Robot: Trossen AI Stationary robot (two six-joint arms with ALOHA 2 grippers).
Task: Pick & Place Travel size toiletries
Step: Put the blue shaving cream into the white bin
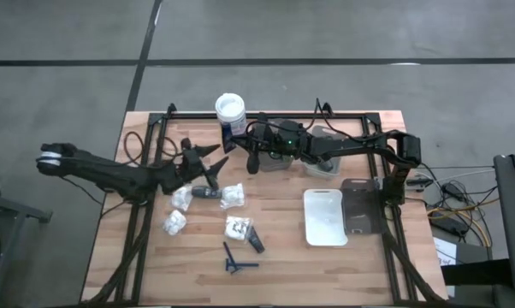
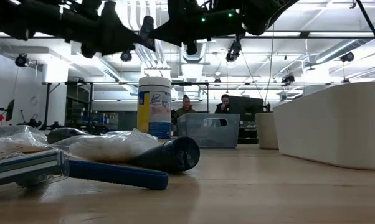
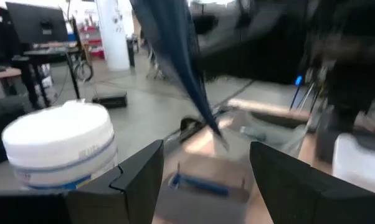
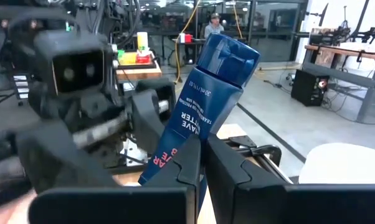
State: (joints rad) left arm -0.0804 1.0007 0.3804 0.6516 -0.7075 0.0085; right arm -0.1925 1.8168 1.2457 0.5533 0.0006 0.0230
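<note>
The right claw [image 4: 200,165] pinched a blue tube [image 4: 203,112] near the grey tray [image 1: 279,161]; the left claw [image 3: 203,177] stood spread, empty; packets [image 1: 233,196], a razor [image 1: 237,259] remained on the tabletop [image 1: 283,265], so most work was judged outstanding.

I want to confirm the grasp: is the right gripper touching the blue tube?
Touching. The right wrist view shows the right gripper with its fingers closed on the lower end of the blue tube.
</note>
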